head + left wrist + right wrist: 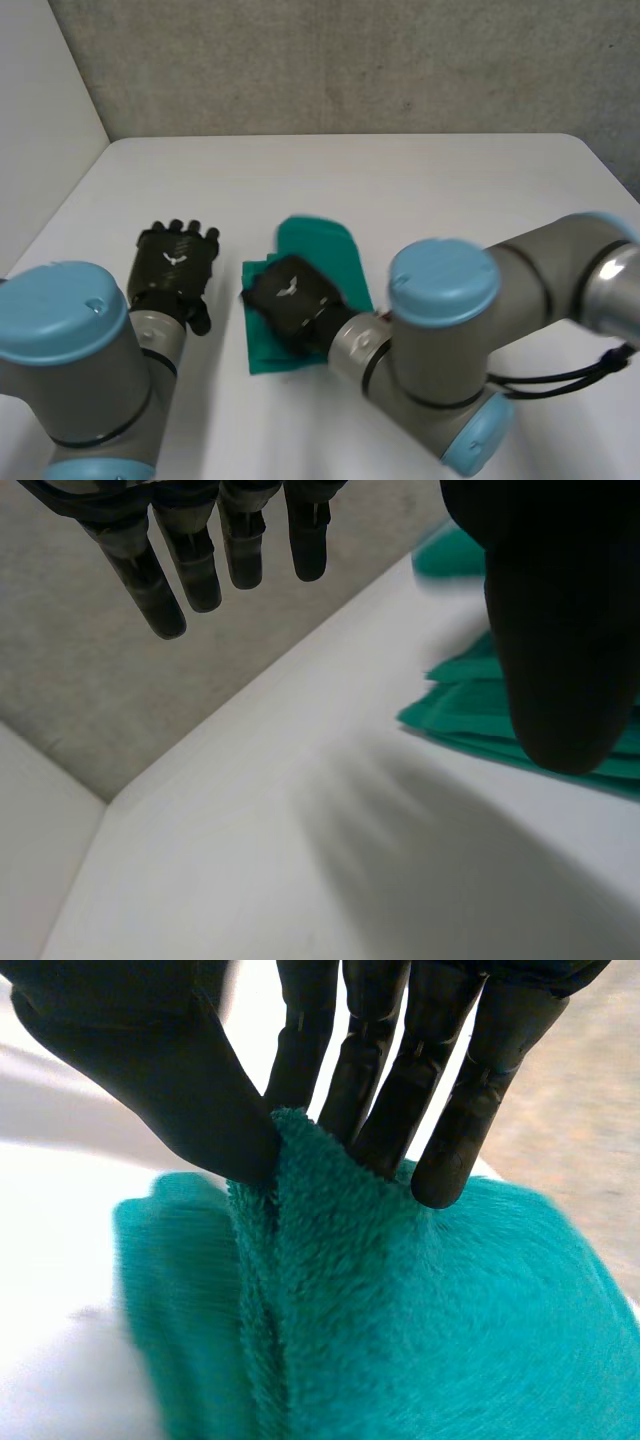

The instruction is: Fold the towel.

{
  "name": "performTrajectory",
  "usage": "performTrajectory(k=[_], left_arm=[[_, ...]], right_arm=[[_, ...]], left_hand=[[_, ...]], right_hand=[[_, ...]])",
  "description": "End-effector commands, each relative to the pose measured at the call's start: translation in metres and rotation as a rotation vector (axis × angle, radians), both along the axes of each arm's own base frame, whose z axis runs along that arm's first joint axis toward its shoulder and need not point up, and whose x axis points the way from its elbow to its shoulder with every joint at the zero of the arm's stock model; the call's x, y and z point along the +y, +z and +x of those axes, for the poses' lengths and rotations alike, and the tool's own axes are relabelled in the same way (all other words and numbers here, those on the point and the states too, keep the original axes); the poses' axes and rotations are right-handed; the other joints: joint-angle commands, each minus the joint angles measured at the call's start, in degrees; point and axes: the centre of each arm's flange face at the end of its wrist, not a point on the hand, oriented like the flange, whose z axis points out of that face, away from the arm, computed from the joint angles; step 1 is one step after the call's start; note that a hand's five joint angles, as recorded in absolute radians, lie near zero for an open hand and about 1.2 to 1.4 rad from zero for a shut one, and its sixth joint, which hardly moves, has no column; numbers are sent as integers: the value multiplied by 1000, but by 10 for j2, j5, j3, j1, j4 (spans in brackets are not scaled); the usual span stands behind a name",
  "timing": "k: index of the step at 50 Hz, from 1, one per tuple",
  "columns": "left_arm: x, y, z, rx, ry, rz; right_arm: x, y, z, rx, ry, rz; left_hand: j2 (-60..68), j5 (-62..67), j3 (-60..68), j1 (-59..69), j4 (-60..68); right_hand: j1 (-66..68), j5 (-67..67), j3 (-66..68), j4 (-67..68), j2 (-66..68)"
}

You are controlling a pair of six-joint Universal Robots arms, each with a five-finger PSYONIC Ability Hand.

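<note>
A green towel (318,252) lies partly folded in the middle of the white table (420,190). My right hand (290,302) sits over the towel's left part. In the right wrist view its thumb and fingers (375,1080) pinch a raised ridge of the towel (340,1290). My left hand (176,262) hovers over bare table to the left of the towel, fingers (185,565) straight and spread, holding nothing. The towel's edge (460,715) lies beside the left thumb in the left wrist view.
A grey wall (350,60) stands behind the table's far edge. A white panel (40,130) rises along the table's left side. Bare table stretches beyond and to the right of the towel.
</note>
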Motion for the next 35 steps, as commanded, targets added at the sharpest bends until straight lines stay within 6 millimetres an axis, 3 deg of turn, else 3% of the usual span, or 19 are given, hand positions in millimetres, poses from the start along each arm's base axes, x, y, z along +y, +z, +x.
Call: performTrajectory(k=[1, 2, 5, 6, 9, 15, 22, 25, 29, 35], left_arm=[[-14, 11, 5, 55, 39, -28], [-16, 14, 3, 70, 37, -40], [-22, 24, -4, 109, 29, -69], [-23, 27, -7, 121, 25, -78], [-23, 33, -24, 171, -31, -89], [-9, 26, -66, 269, -211, -34], [-10, 1, -86, 291, -276, 51], [-11, -6, -87, 274, -270, 73], [-16, -24, -78, 214, -223, 156], [-38, -38, -47, 160, -115, 224]], right_arm=[[9, -17, 14, 2, 47, 44], [4, -6, 12, -28, 18, 48], [-13, 12, 1, -84, -63, 68], [-29, 21, -10, -121, -129, 88], [-44, 31, -24, -169, -201, 130], [-68, 33, -48, -230, -308, 214], [-86, 27, -56, -195, -364, 277], [-91, 5, -52, -134, -377, 343], [-91, -6, -47, -81, -375, 386], [-94, -18, -44, -56, -368, 417]], left_hand=[[-4, -12, -11, -9, -6], [-3, -11, -9, -8, -5], [-3, -11, -9, -8, -5], [-1, -9, -7, -6, -3], [2, -6, -4, -3, 0], [8, -1, 1, 2, 5], [13, 4, 6, 7, 10], [18, 9, 11, 12, 16], [19, 11, 13, 14, 17], [19, 11, 13, 14, 17]], right_hand=[[-275, -385, -395, -401, -392], [-362, -473, -482, -489, -480], [-450, -561, -570, -577, -568], [-455, -565, -575, -581, -572], [-455, -565, -575, -581, -572], [-455, -565, -575, -581, -572], [-455, -565, -575, -581, -572], [-455, -565, -575, -581, -572], [-455, -565, -575, -581, -572], [-455, -565, -575, -581, -572]])
